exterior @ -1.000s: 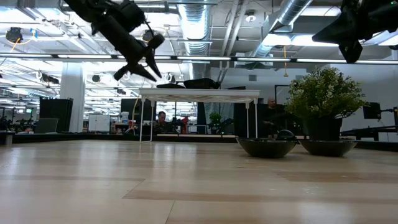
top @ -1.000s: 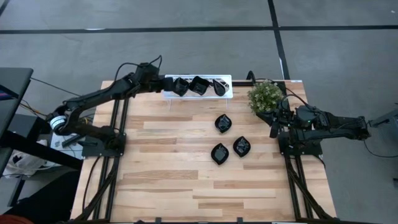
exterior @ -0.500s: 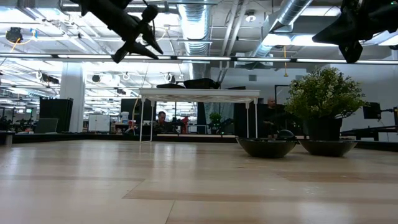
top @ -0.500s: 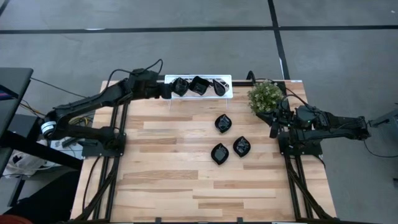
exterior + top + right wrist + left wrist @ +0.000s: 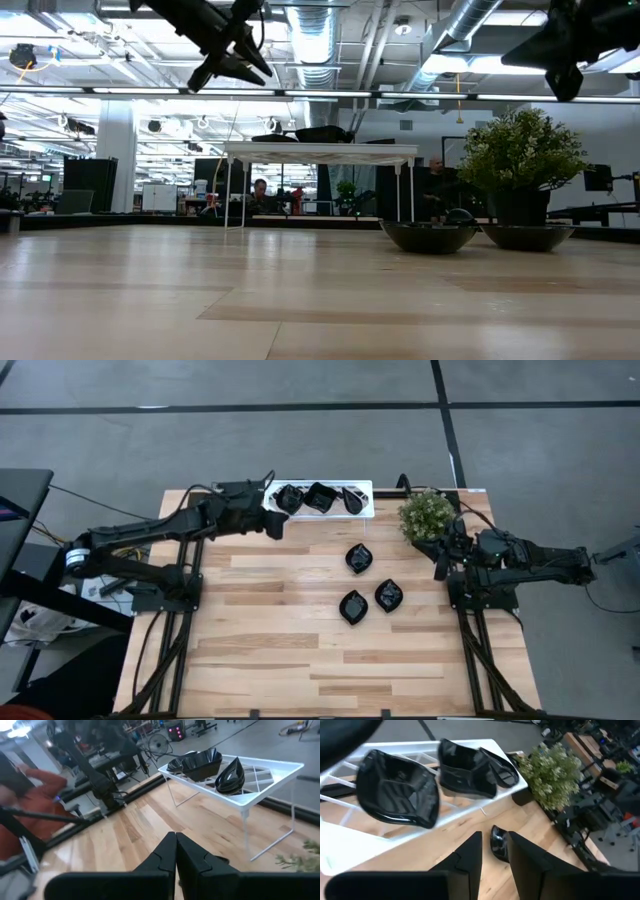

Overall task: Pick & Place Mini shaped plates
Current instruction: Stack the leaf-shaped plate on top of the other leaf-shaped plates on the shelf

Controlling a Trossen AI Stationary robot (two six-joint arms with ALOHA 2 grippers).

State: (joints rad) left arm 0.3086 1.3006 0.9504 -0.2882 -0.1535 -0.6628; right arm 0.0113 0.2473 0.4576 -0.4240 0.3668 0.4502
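A small potted plant point(image 5: 428, 515) with green leaves sits at the far right corner of the wooden table point(image 5: 280, 660). It is just beside the right gripper point(image 5: 441, 563), which hangs over the right edge of the table. That gripper's two fingers are pressed together and hold nothing.

A white lattice tray point(image 5: 364, 487) on thin legs stands at the far edge of the table, near the middle. Three small black plates are in it. A wavy-edged plate point(image 5: 397, 787) is at the left end, a deeper square plate point(image 5: 465, 768) is in the middle, and a slim plate point(image 5: 499, 767) leans at the right end. The square plate and the slim plate are a little apart.

Three more black leaf-shaped plates lie flat on the bare wood. One plate point(image 5: 359, 557) lies nearer the tray, and two plates point(image 5: 353, 606) point(image 5: 389, 595) lie side by side a bit closer to the front edge.

The left gripper point(image 5: 274, 526) hangs in the air just beside the left end of the tray, over the wood. Its fingers point(image 5: 472, 857) are a little apart, and nothing is between them.

Far behind the table, in the room, a person point(image 5: 259, 190) sits at a desk.
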